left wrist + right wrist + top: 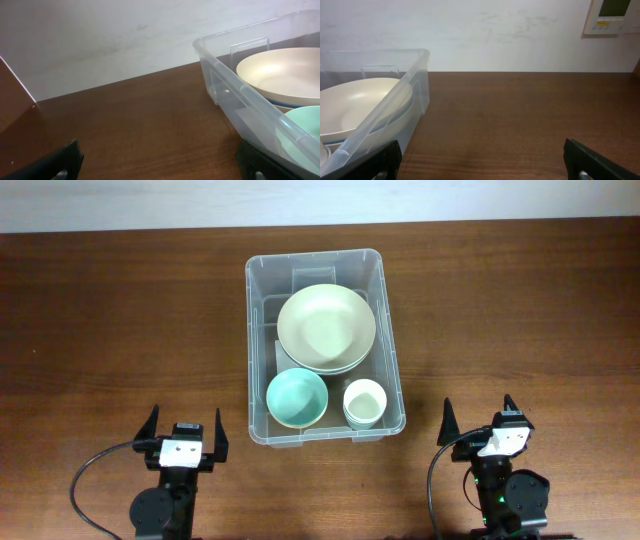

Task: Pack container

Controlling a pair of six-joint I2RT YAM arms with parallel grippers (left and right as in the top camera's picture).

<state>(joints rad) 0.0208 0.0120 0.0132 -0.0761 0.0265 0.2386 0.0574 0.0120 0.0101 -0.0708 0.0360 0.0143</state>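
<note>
The clear plastic container (256,330) stands in the middle of the brown table. Inside it a large cream bowl (326,328) sits on another bowl at the back. A teal bowl (297,397) is at its front left and a small cream cup (364,402) at its front right. My left gripper (184,428) is open and empty, near the front edge, left of the container. My right gripper (480,420) is open and empty, right of it. The container wall (235,87) and the cream bowl (280,72) show in the left wrist view, and the container (415,75) in the right wrist view.
A white wall (470,35) runs behind the table's far edge, with a white wall panel (612,15) at the upper right. Bare brown tabletop (120,330) lies on both sides of the container.
</note>
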